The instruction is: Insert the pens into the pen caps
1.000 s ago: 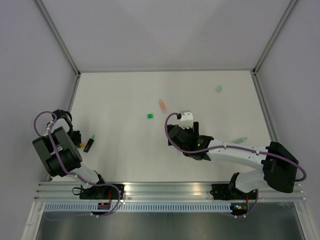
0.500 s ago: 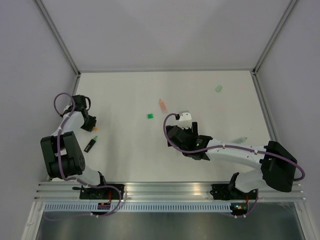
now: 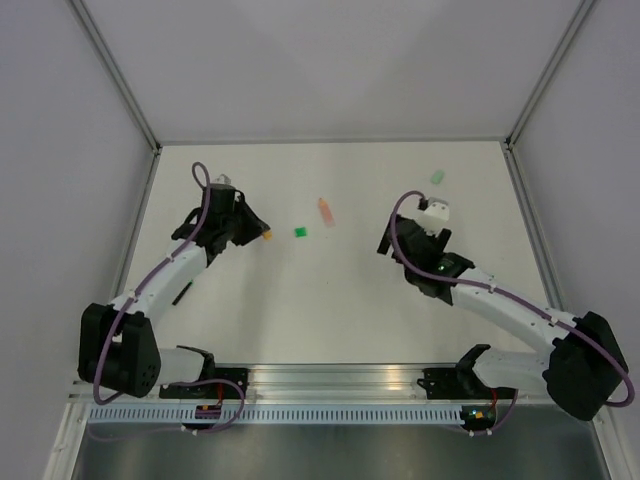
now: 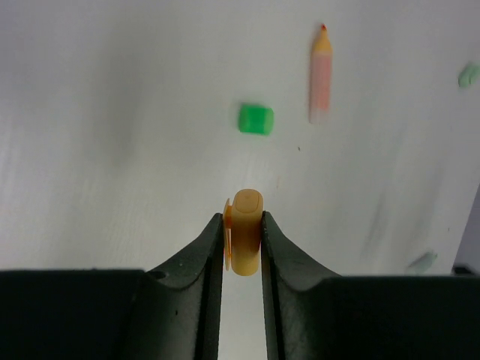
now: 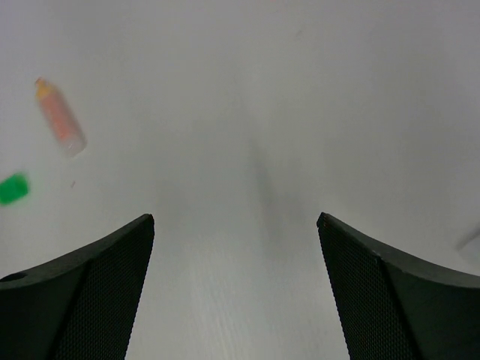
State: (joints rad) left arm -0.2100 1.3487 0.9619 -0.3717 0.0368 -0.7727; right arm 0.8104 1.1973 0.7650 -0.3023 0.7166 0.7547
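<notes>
Bench (image 3: 330, 320), seen from overhead: the left end effector (image 3: 263, 236) pinches an orange cap (image 3: 267, 237). A green cap (image 3: 300, 232) lies on the surface at its 3 o'clock, apart from it. An orange pen (image 3: 325, 210) lies at 1 o'clock from that cap, and a pale green cap (image 3: 437, 176) sits well off toward the far right corner.

From the left wrist, the orange cap stands clamped between the two dark fingers, with the green cap at 12 o'clock and the orange pen at 1 o'clock.

From the right wrist, the right end effector (image 5: 236, 221) is spread wide and holds nothing. The orange pen lies at its 10 o'clock and the green cap at 9 o'clock, at the frame's edge.
</notes>
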